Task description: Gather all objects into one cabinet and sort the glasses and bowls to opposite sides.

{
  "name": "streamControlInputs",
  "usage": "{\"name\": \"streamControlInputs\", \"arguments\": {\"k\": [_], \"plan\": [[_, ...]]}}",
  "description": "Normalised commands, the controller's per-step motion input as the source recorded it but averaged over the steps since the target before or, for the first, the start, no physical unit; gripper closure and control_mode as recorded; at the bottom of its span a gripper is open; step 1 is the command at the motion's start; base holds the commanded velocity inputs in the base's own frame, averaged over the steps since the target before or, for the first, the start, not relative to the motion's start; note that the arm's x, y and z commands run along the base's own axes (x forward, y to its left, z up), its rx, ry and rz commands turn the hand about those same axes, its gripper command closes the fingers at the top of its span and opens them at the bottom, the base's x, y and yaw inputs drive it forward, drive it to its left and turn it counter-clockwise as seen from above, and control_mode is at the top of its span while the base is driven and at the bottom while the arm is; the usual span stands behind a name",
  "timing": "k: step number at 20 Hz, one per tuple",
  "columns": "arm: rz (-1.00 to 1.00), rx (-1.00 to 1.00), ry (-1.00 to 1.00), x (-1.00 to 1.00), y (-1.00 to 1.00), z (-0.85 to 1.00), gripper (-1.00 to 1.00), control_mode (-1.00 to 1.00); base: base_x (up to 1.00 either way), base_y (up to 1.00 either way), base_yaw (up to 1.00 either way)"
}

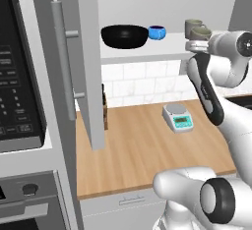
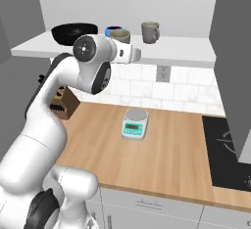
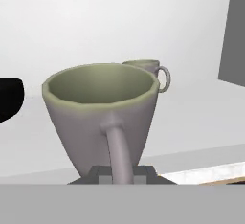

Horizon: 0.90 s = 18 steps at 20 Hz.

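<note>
On the white shelf [image 1: 142, 52] of the cabinet stand the wide black bowl [image 1: 124, 36] and, right beside it, the small blue bowl [image 1: 157, 32]. One grey-beige mug [image 1: 193, 25] stands farther right, toward the back. The second mug [image 3: 100, 108] sits close in front of the hand, its loop handle pointing at the camera. My gripper [image 3: 117, 175] is shut on it, with a fingertip on either side of its handle. This held mug [image 1: 201, 33] is at the shelf's front edge; whether it touches the shelf is hidden. The tall grey door [image 1: 81, 62] stands open at the left.
A small kitchen scale [image 1: 178, 117] sits on the wooden counter [image 1: 138, 150] below the shelf. A knife block [image 2: 63, 101] stands at the counter's left end, by the open door. A black microwave [image 1: 19, 76] is at the far left, a cooktop [image 2: 228, 149] at the right.
</note>
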Motion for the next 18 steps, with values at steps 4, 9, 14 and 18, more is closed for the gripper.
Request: {"name": "streamControlInputs", "arguments": {"k": [4, 9, 14, 18], "plan": [[-0.01, 0.0, 0.0, 0.66, 0.0, 0.0, 1.0, -1.0, 0.0, 0.0, 0.0], [-0.03, 0.0, 0.04, 0.61, -0.01, 0.0, 1.0, -1.0, 0.0, 0.0, 0.0], [-0.01, 0.0, 0.0, 0.46, -0.09, 0.0, 1.0, -1.0, 0.0, 0.0, 0.0], [0.0, 0.0, 0.0, 0.4, -0.15, -0.03, 1.0, -1.0, 0.0, 0.0, 0.0]]}}
